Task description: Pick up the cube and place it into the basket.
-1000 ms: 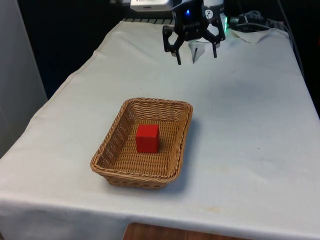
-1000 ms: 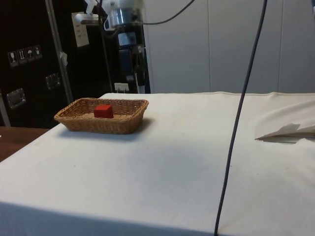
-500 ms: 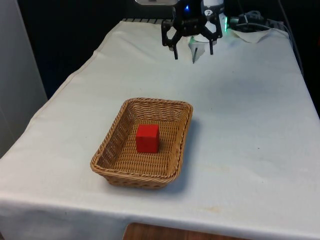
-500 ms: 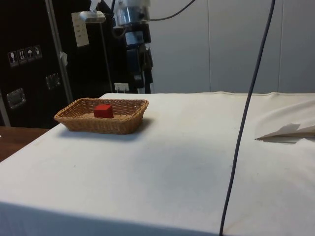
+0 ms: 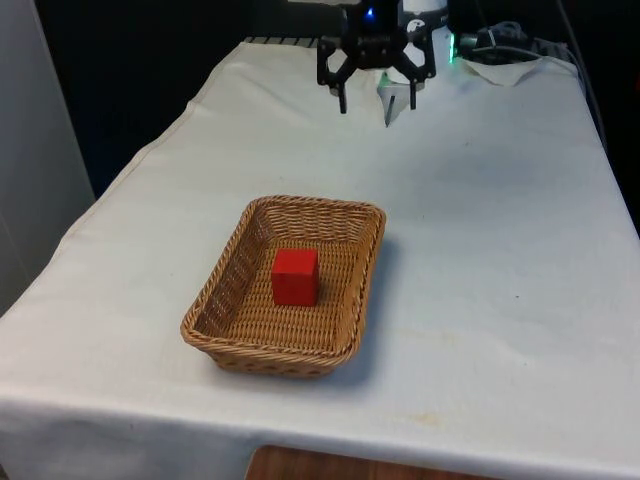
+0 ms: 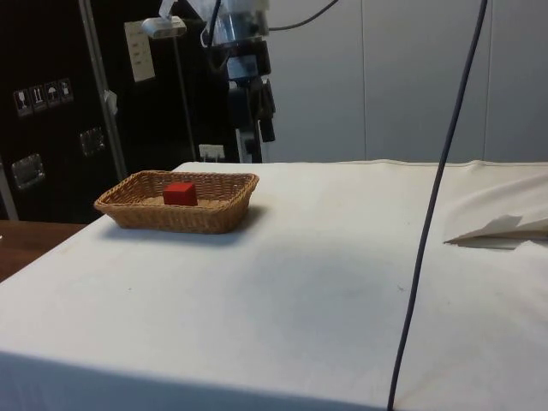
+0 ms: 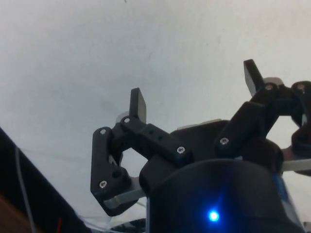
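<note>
One red cube [image 5: 295, 277] sits in the basket [image 5: 225, 290], well apart from the wide-spread fingers [image 5: 342, 100].

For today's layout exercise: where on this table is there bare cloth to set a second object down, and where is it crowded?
Bare cloth lies between the basket and the front view's right table edge, and in the strip between the basket and the gripper. The basket floor is partly taken by the red cube. The far end is crowded: the gripper hangs there with fingers open, near cables and crumpled cloth.
</note>
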Controlling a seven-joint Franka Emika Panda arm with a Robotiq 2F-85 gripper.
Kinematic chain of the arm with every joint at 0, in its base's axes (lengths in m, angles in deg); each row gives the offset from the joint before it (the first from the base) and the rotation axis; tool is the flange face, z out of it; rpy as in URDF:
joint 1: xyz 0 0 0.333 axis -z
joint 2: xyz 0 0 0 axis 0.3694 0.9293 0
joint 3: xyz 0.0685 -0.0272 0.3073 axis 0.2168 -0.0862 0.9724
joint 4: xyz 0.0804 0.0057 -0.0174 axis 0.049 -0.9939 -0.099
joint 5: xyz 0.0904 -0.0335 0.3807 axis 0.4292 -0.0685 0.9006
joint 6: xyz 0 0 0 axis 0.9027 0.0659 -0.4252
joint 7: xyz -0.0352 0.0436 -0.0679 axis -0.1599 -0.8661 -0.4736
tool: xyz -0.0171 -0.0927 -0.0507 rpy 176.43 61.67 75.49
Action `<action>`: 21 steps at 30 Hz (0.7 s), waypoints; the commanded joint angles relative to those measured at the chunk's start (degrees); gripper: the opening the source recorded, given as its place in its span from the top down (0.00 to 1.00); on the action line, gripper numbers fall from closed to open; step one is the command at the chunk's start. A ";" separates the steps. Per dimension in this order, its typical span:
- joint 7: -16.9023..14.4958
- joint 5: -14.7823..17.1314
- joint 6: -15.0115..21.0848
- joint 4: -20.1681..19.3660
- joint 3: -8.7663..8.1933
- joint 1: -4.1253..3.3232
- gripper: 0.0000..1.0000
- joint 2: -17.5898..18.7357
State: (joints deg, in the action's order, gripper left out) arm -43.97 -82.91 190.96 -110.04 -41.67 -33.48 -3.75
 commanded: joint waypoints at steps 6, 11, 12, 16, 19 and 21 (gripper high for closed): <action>2.18 -2.06 0.69 -1.03 0.00 0.00 0.00 -0.92; 5.39 -5.21 2.06 -2.75 -0.17 -0.17 0.00 -2.41; 5.73 -5.50 2.18 -2.98 -0.17 -0.17 0.00 -2.52; 6.76 -6.47 2.35 -3.50 -0.11 -0.17 0.00 -2.98; 7.51 -6.70 2.46 -3.90 -0.06 -0.11 0.00 -3.32; 8.08 -6.76 2.64 -4.47 0.06 -0.17 0.00 -3.78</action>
State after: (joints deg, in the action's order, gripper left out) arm -36.69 -88.98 192.56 -113.76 -41.56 -33.48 -6.90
